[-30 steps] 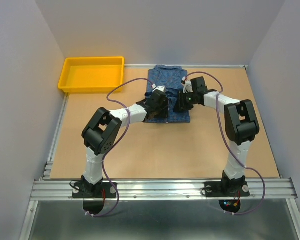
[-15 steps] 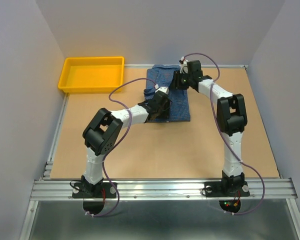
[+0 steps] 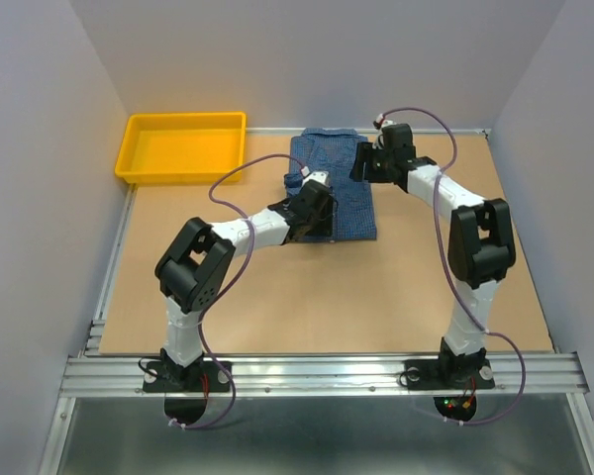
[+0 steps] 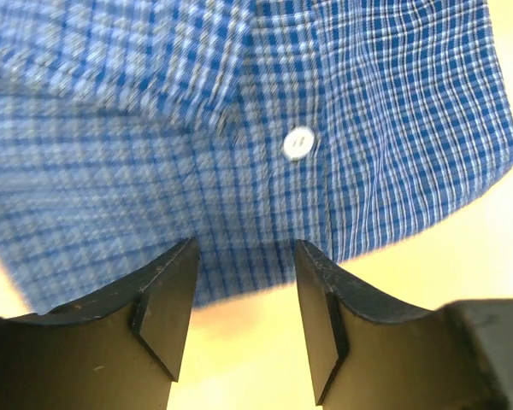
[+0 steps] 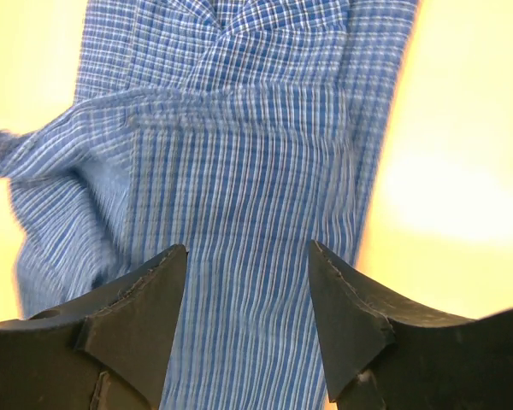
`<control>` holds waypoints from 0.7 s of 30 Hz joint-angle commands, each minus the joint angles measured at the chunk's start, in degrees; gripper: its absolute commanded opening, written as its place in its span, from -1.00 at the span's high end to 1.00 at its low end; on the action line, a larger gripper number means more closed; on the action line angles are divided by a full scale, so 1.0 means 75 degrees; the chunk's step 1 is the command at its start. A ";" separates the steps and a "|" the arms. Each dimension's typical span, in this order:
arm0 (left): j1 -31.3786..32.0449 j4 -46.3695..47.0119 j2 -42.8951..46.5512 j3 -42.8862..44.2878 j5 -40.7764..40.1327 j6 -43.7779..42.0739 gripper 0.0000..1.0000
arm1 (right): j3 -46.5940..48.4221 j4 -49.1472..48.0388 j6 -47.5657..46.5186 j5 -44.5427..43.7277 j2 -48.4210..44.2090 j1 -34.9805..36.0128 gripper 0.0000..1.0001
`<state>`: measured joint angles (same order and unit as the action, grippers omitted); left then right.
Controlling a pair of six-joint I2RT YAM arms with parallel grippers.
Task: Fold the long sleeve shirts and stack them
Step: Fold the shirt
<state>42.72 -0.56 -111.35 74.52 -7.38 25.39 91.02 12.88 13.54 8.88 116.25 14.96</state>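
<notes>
Blue small-check shirt (image 3: 343, 190) lies flat in narrow folded oblong, upper centre of top view, on tan table (image 3: 277, 297), right of yellow tray (image 3: 125, 170). Left gripper (image 4: 244, 278) at shirt's lower edge, fingers spread, gap empty; pale button (image 4: 297, 143) just beyond tips. Right gripper (image 5: 248, 282) at shirt's upper right, fingers spread above cloth, gripping nothing. Left arm hides shirt's lower-left part in top view. Cloth cut off by frame edges in both wrist views; bunched folds at left of right wrist view blurred.

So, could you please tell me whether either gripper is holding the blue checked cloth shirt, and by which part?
Nothing is held: the left gripper and right gripper both stand open, empty, at the blue checked button-up shirt.
</notes>
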 commanded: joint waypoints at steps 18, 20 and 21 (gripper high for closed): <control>-0.0458 -0.0968 0.0068 0.0448 -0.0295 -0.0151 -0.30 | -0.5851 -0.1109 0.2870 -0.0552 -0.2383 0.0161 0.39; -0.0458 -0.0957 0.0291 -0.0055 -0.0224 0.0071 -0.29 | -0.6275 -0.1062 0.3010 -0.0424 -0.2771 0.0266 0.43; -0.0446 -0.0887 0.0570 -0.0266 -0.0200 0.0165 -0.29 | -0.6521 -0.1050 0.3069 -0.0272 -0.3133 0.0337 0.45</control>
<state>39.16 -6.33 -112.46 75.35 -9.02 25.39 48.99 0.36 33.87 6.39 97.21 15.49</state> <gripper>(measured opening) 0.646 0.290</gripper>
